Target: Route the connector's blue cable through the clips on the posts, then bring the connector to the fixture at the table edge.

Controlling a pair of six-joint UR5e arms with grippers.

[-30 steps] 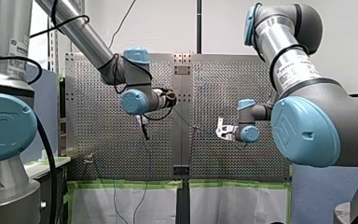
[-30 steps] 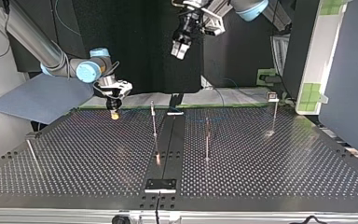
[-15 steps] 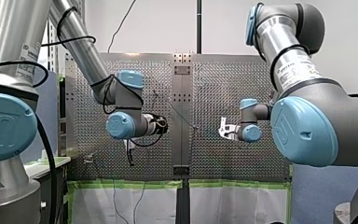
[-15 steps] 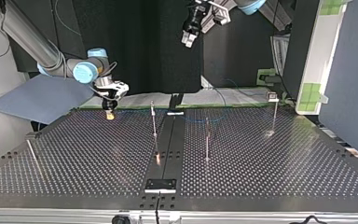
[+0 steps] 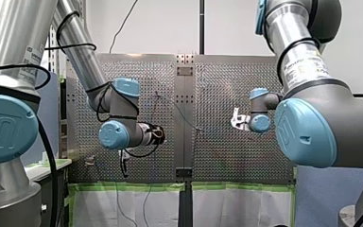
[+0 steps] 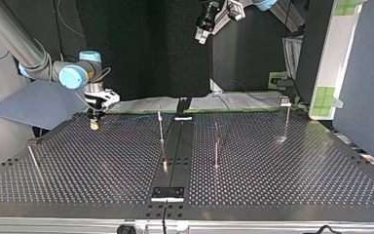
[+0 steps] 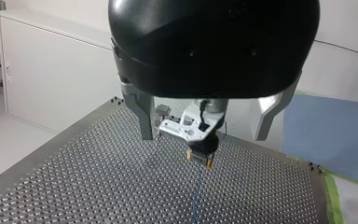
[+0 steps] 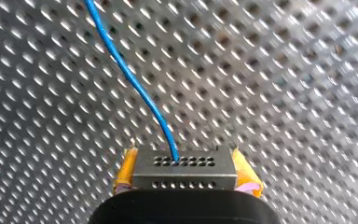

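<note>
Moved aside, my right claw (image 6: 94, 125) clamps grey perforated connector (image 8: 185, 175).

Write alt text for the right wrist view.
My right gripper holds a small grey connector between its yellow pads. A blue cable leaves the connector's holed face and curves away over the perforated table.

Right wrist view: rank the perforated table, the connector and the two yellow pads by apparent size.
1. perforated table: fills the whole background.
2. connector: the grey block that the blue cable leaves.
3. yellow pads: thin slivers either side of the connector. The two look alike, so I don't rank them against each other.
</note>
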